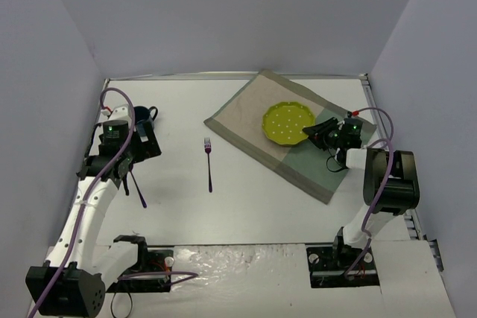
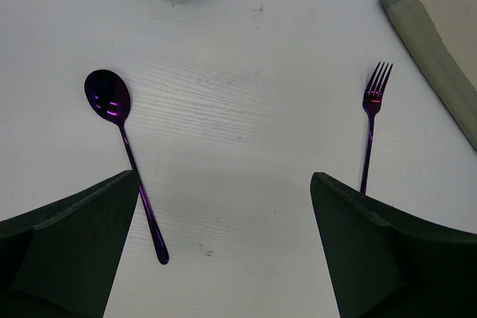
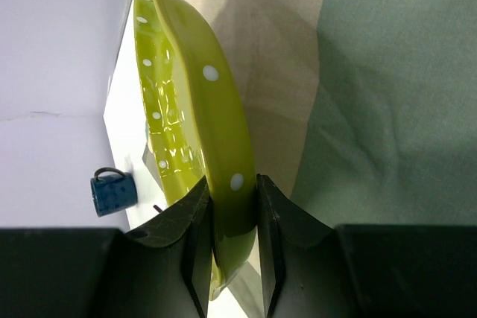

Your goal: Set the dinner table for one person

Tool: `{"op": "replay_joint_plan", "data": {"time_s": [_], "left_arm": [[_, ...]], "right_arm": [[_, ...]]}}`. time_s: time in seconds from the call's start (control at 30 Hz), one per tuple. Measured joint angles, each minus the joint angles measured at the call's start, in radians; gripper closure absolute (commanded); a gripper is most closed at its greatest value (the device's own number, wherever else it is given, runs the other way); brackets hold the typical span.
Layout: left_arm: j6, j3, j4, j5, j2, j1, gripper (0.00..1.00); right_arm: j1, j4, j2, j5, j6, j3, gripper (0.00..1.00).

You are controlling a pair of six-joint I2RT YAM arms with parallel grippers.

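The right gripper (image 3: 232,191) is closed on the rim of the green plate (image 1: 287,122), over the placemat (image 1: 246,113). The left gripper (image 2: 223,176) hangs wide open above the white table (image 1: 246,206), where a spoon (image 2: 127,154) and a fork (image 2: 370,121) lie apart.

Wide bare strip of table (image 1: 253,206) on the near side, plus a gap between fork (image 1: 209,163) and placemat (image 1: 242,121): open passage. Left side crowded: mug (image 1: 143,115) far, spoon (image 1: 139,191) nearer, left arm (image 1: 97,184) over them. Plate (image 1: 287,122) and right gripper (image 1: 319,132) block the placemat's right part.
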Motion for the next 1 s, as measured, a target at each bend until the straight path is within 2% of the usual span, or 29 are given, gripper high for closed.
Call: {"op": "replay_joint_plan", "data": {"time_s": [0.8, 0.97, 1.0], "left_arm": [[0.0, -0.002, 0.001, 0.007, 0.0, 0.0, 0.03], [0.0, -0.002, 0.001, 0.015, 0.0, 0.0, 0.03], [0.0, -0.002, 0.001, 0.016, 0.0, 0.0, 0.03]], "right_arm": [[0.0, 0.149, 0.161, -0.022, 0.058, 0.02, 1.0], [0.0, 0.147, 0.167, -0.014, 0.034, 0.019, 0.89], [0.0, 0.143, 0.167, -0.011, 0.026, 0.02, 0.83]]}}
